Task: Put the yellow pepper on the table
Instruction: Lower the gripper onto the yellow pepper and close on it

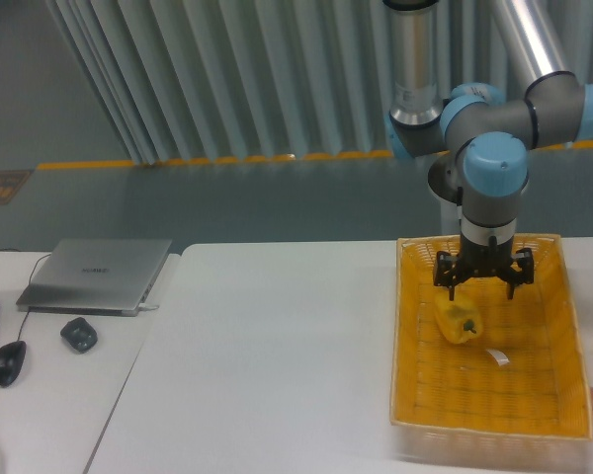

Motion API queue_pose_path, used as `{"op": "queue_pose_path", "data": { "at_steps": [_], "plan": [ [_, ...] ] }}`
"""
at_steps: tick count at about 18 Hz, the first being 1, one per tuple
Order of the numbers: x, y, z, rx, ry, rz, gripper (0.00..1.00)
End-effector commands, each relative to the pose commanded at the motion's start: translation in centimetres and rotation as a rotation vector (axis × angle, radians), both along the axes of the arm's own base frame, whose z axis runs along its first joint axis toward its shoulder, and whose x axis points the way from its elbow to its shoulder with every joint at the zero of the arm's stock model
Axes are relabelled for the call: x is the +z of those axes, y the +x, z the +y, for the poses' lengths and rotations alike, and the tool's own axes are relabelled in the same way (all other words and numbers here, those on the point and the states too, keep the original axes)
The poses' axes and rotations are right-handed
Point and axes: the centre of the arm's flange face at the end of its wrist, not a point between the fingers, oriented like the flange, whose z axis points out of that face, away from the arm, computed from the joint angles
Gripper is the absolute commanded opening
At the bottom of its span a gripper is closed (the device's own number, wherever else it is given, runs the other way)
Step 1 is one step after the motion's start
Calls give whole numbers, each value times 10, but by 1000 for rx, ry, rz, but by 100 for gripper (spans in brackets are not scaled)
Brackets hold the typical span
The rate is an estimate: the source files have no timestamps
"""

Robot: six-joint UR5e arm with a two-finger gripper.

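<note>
Camera view: the pincer hangs spread wide above the yellow pepper, which lies inside the woven basket near its left wall; bare white counter stretches leftward.

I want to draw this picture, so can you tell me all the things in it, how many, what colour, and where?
pepper: one, yellow, inside the basket, just below the jaws
basket: one, yellow woven, right end of the table
paper scrap: one, white, in the basket near the pepper
table: one, white, middle of the view
laptop: one, grey, closed, on the left desk
mouse: one, black, left front edge
small dark gadget: one, in front of the laptop
arm: one, grey with blue joints, reaching over the basket
gripper: one, black, jaws open above the pepper
</note>
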Motion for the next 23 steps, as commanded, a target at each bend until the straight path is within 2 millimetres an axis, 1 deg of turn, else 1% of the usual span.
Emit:
{"op": "queue_pose_path", "data": {
  "at_steps": [2, 3, 6, 11, 13, 17, 18, 19, 20, 21, 22, 23],
  "plan": [
    [-6, 4, 4, 3, -10, -6, 100],
    [-12, 6, 7, 0, -20, -11, 100],
    [-16, 10, 11, -4, -25, -15, 100],
    [-24, 9, 12, -6, -37, -22, 100],
    [-30, 9, 13, -6, -47, -29, 100],
    [-34, 7, 14, -12, -48, -28, 100],
    [-36, 6, 15, -15, -52, -30, 95],
    [-37, 5, 16, -15, -55, -31, 89],
    [-39, 5, 16, -17, -59, -34, 87],
    [-43, 6, 17, -23, -63, -39, 83],
    [-41, 5, 17, -25, -60, -37, 79],
    [-42, 5, 18, -23, -62, -38, 67]
  ]
}}
